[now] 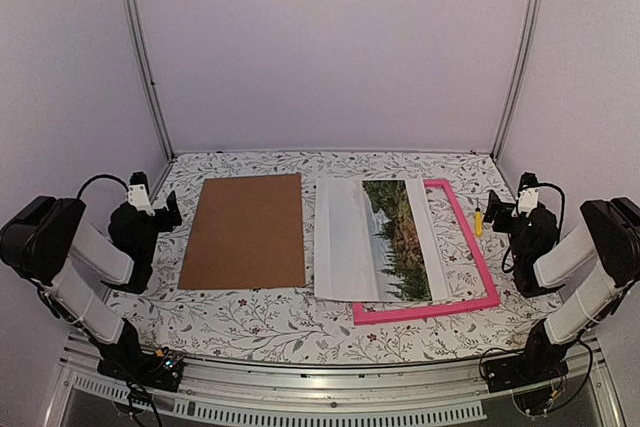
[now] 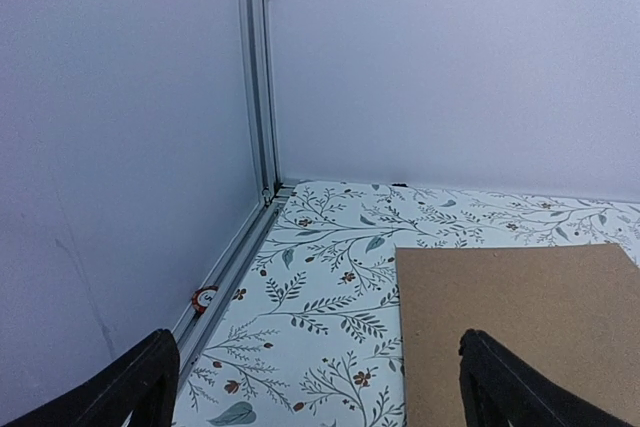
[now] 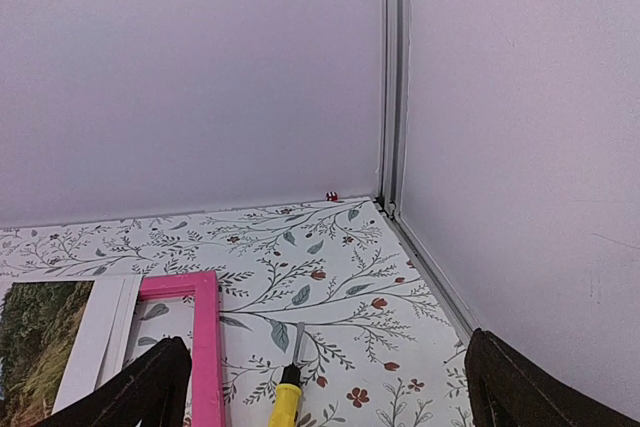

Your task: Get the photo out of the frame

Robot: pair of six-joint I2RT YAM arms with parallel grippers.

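- Photo: 1 thin sheet, laid flat and print side up across the left part of the frame; its left margin is carried past the frame onto the table, just beside the backing board
- Frame: 1 pink-bordered frame, flat on the table; the near and right rails are seen, the left rail is hidden under the sheet
- Backing board: 1 brown panel, set down left of the photo
- Yellow-handled tool: 1, lying just outside the right rail
- Left gripper: fingers spread wide, nothing held, kept left of the board
- Right gripper: fingers spread wide, nothing held, kept right of the frame
- Status, as judged: the photo appears freed, though it is not yet clear of the frame
- Risk 1: the sheet may be creased if it is pinched at 1 edge and lifted, being thin and flat
- Risk 2: the frame may be dragged along if the sheet is slid across its rails
- Risk 3: the tool may be knocked if the right arm is swung inward low
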